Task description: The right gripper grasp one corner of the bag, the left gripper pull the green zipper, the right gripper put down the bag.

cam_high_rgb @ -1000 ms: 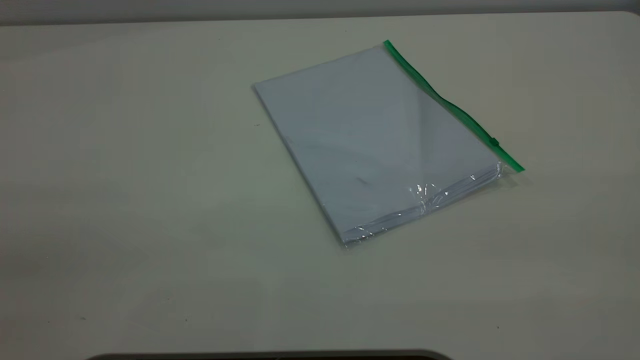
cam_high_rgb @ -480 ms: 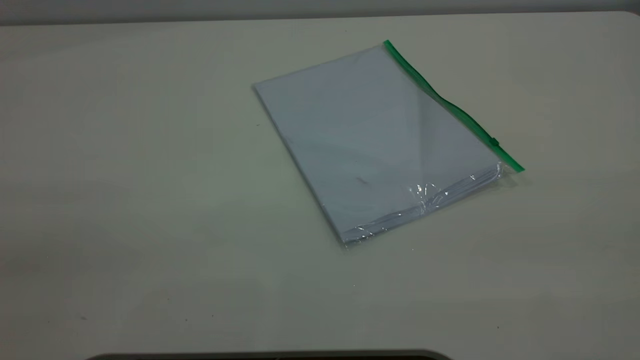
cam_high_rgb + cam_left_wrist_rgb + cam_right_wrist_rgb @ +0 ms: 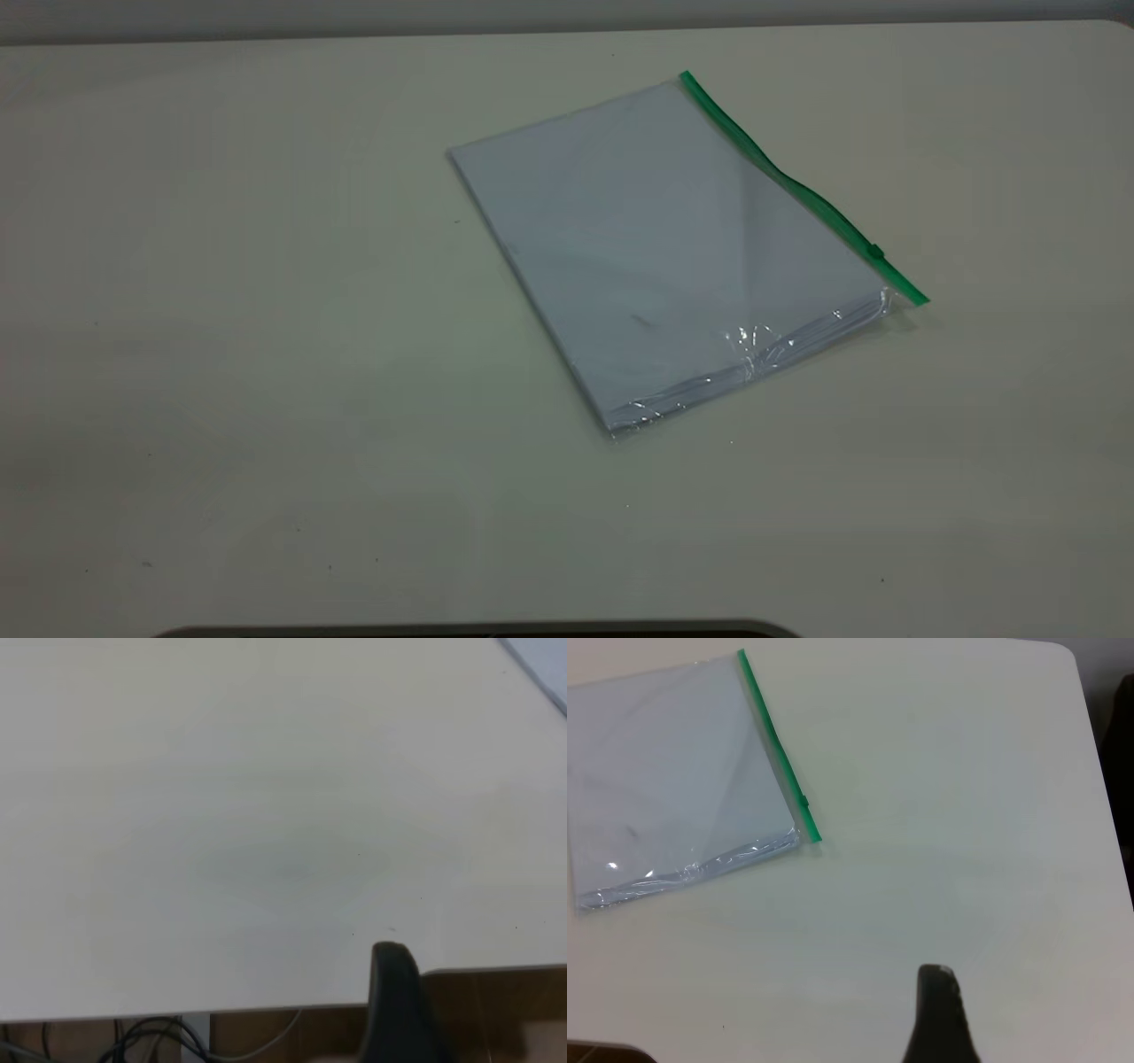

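The left gripper [image 3: 394,1010] waits near the table [image 3: 221,354] edge, the right gripper [image 3: 939,1019] well short of the flat bag [image 3: 673,248]; finger spread cannot be told. Nothing is grasped; next, the corner [image 3: 912,294] by the zipper [image 3: 797,186].

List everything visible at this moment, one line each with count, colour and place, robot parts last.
bag: 1, clear pale blue-grey with white sheets inside, flat on the table, right of centre in the exterior view.
zipper: 1, green strip along the bag's right edge, slider near its nearer end.
table: 1, off-white, under the bag.
cables: a few, dark, below the table edge in the left wrist view.
left gripper: 1, black, only a tip showing, at the table edge far from the bag.
right gripper: 1, black, only a tip showing, above the bare table, apart from the bag.
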